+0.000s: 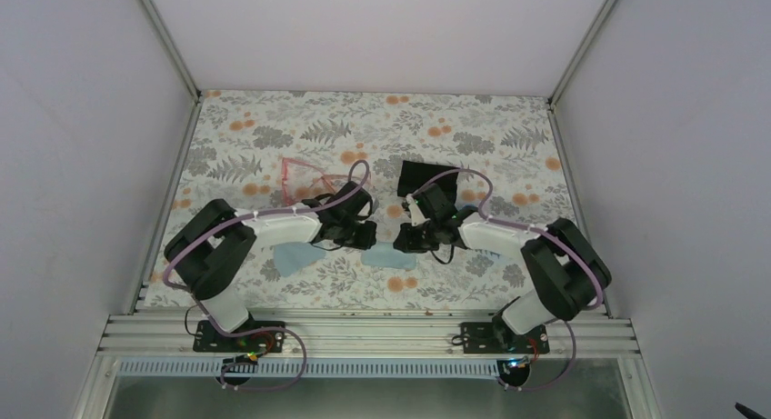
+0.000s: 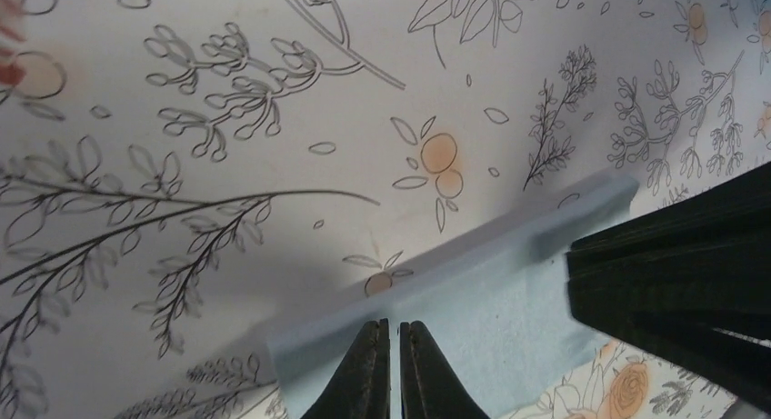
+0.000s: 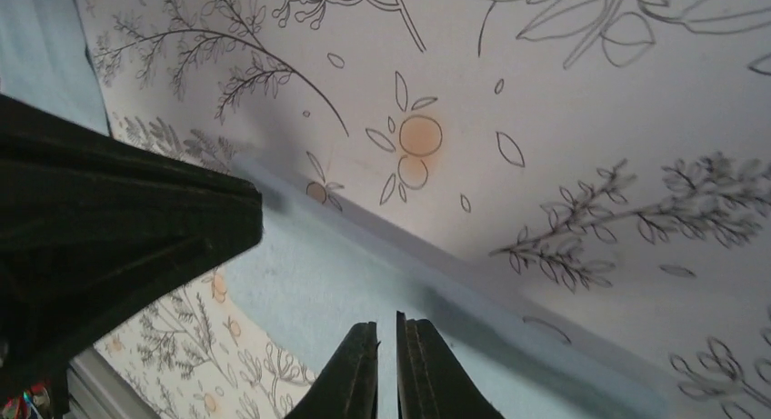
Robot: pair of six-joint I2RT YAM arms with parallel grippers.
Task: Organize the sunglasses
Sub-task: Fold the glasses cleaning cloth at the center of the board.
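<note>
Beyond the left end effector [image 1: 362,235] lies a sheer, red-edged pouch, apart (clear only from above); wrist views show both end effectors closed over the cloth [image 2: 491,319].

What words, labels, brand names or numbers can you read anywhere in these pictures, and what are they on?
None can be read.
The sheer, red-edged pouch, the light blue cloth, the dark object and the floral table cover show no lettering. The cover bears only leaves and orange fruit.
</note>
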